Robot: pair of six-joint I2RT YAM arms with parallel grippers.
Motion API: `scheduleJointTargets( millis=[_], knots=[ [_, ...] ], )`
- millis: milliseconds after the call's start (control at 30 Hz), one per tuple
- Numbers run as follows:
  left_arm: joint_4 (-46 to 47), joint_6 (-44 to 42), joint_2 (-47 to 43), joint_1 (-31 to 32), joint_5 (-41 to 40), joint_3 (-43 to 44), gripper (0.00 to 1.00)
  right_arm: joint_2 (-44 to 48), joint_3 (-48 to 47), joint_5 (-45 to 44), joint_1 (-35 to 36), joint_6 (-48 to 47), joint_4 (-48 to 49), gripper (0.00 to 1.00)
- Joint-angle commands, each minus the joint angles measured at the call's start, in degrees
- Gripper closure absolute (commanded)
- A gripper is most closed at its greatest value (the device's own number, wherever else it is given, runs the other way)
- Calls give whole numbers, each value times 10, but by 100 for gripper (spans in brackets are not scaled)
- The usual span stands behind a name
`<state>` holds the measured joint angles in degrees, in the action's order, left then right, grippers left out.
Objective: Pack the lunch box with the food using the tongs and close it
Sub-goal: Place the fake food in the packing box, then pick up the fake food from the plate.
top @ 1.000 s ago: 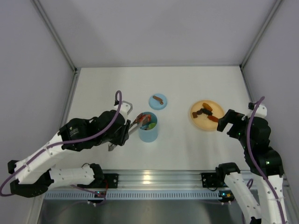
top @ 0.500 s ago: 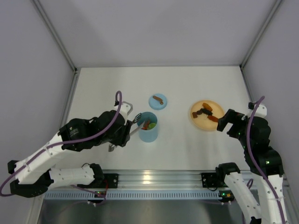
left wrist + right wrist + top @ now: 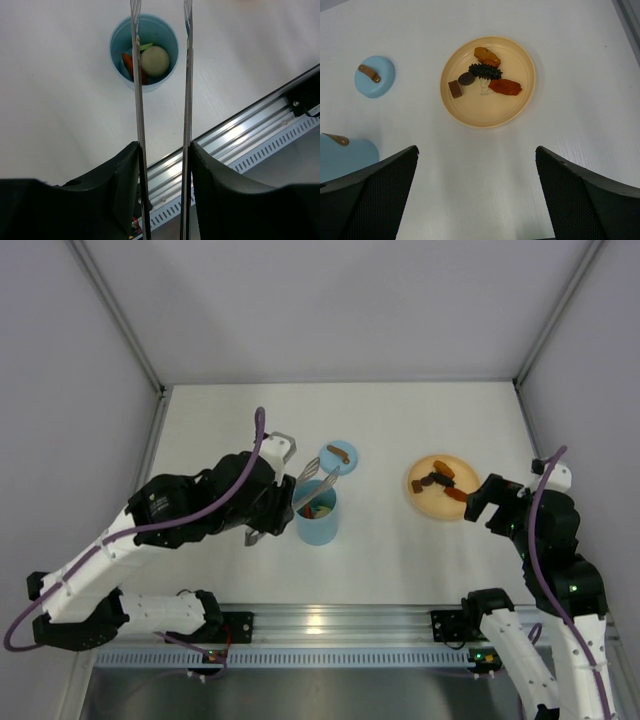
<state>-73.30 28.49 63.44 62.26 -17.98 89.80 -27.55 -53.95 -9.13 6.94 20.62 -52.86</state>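
Stuff you can't get a clean look at first. In your right wrist view the lunch box (image 3: 144, 52) is just a pale blue chunk at the left edge, half behind a finger. From overhead the tongs (image 3: 187, 90) cross its rim and cover part of the opening. The tong tips run off the top of your left wrist view and the joined end drops out of sight between the fingers. From above the tips show plainly and carry nothing.

Now the looks. The lunch box is a light blue round tub, upright and uncovered, mid-table (image 3: 400, 560), right by your left arm. Its lid (image 3: 338, 457) is flat and blue with a brown handle, lying just behind it, not touching. The orange-yellow plate (image 3: 487, 82) sits well off to the right with five pieces on it. Inside the tub there's a round pale cream piece (image 3: 155, 61) next to a red-orange piece (image 3: 128, 62).

Your left gripper (image 3: 163, 145) is part-closed on the tongs, one thin arm against each finger, arms parted. Your right gripper (image 3: 476, 148) is spread wide, holding nothing, on the near side of the plate.
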Motion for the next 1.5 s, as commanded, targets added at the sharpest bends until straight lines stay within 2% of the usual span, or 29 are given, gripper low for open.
scheduleJointTargets(
  millis=[0,300,400,567,733,900,1000,1267,1467],
  knots=[
    [45,-31,43,-2,6,73,52,-1,-26,3,-7,2,15,1],
    [193,-79,243,-2,36,166,51,13,-45,2,-7,-5,-22,1],
    [216,-92,342,-2,34,218,51,20,-55,1,-7,-7,-34,0],
    [231,-115,453,-2,37,302,51,29,-64,1,-7,-8,-50,0],
    [259,-126,535,-19,39,325,51,36,-68,-3,-7,-14,-63,1],
    [285,-135,582,-38,79,325,52,38,-68,-7,-7,-17,-66,1],
    [307,-170,595,-39,85,321,52,38,-64,-5,-6,-17,-65,0],
    [340,-215,603,-40,106,299,53,40,-56,-10,-7,-18,-62,1],
    [328,-222,606,-40,126,287,53,40,-54,-12,-7,-21,-60,1]
  ],
)
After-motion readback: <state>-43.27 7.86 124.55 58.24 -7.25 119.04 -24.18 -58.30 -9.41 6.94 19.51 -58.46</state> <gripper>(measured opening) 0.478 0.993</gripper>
